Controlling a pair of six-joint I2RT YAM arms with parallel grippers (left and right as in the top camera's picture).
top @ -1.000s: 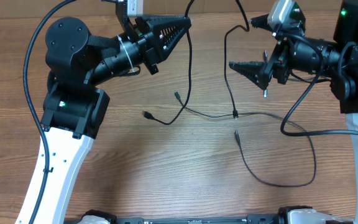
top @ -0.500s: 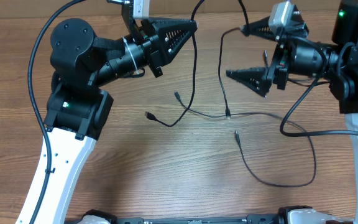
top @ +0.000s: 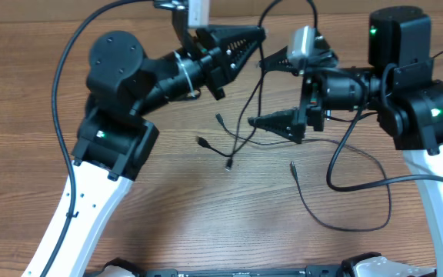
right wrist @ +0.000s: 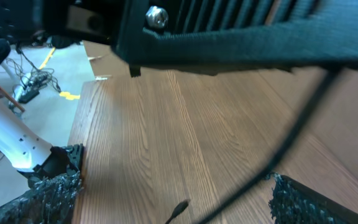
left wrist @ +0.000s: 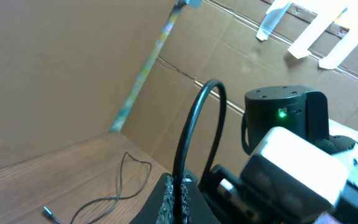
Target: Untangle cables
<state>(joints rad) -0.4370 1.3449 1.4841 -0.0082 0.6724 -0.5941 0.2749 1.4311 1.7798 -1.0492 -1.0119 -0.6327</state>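
Note:
Several thin black cables [top: 244, 131] cross at the table's middle, with plug ends [top: 228, 164] lying loose. My left gripper [top: 258, 35] is at the back centre, shut on one cable [left wrist: 194, 124] that arcs up from its fingers [left wrist: 166, 202] and hangs down above the table. My right gripper [top: 271, 91] faces left just beside it, open wide, and that hanging cable [right wrist: 294, 134] runs slantwise between its fingers [right wrist: 58, 186] without touching either. A plug tip [right wrist: 179, 209] shows below. Another cable [left wrist: 126, 183] with a plug tip [left wrist: 47, 213] lies on the table.
A long cable loop [top: 348, 225] lies front right on the wooden table [top: 206, 223]. The two arms are close together at the back centre; the right arm's wrist [left wrist: 284, 118] with a green light stands right in front of the left wrist. A cardboard wall [left wrist: 73, 62] rises behind.
Both arms have moved toward the centre. The left gripper carried its cable rightward, a plug end dangling above the table. The right gripper moved left until the hanging cable sits between its open fingers.

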